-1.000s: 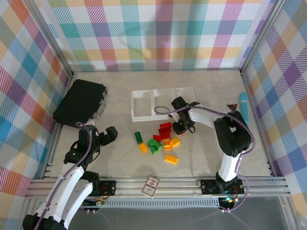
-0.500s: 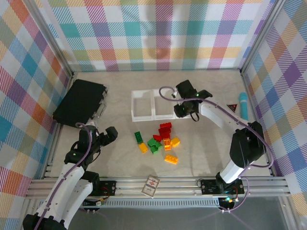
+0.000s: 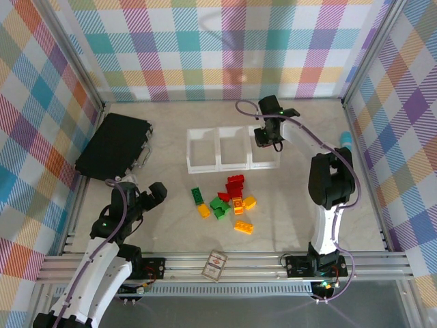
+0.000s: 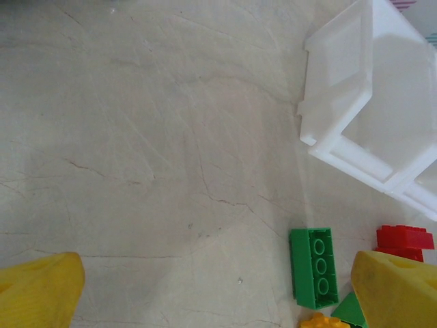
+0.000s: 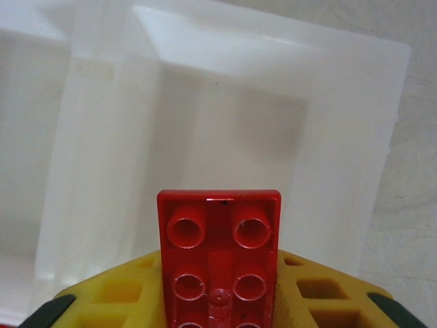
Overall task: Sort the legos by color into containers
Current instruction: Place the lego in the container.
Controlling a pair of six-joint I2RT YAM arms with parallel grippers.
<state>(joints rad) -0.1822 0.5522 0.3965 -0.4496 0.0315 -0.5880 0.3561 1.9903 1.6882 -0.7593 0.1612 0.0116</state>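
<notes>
**Red brick clamped over the end tray of the containers**

The containers (image 3: 203,129) stand in a row mid-table, with bare table (image 3: 300,205) along their far side and beyond their right end. A black box (image 3: 113,145) lies to their left, apart from them. The loose legos (image 3: 231,201) are heaped just off their near side, with a green brick (image 4: 314,266) at the heap's left edge, a short way from the left tray's corner.

The right gripper (image 3: 266,139) hangs over the rightmost tray, its yellow jaws closed on a red brick (image 5: 218,263). In the right wrist view the brick sits stud side up to the camera. Its front end is above the tray floor, inside the thin walls.

The left gripper (image 3: 154,194) hovers over bare table, off the containers' near-left corner, with its fingers (image 4: 37,294) spread wide and nothing between them. A small card (image 3: 216,265) lies at the table's near edge, well apart from the containers.
</notes>
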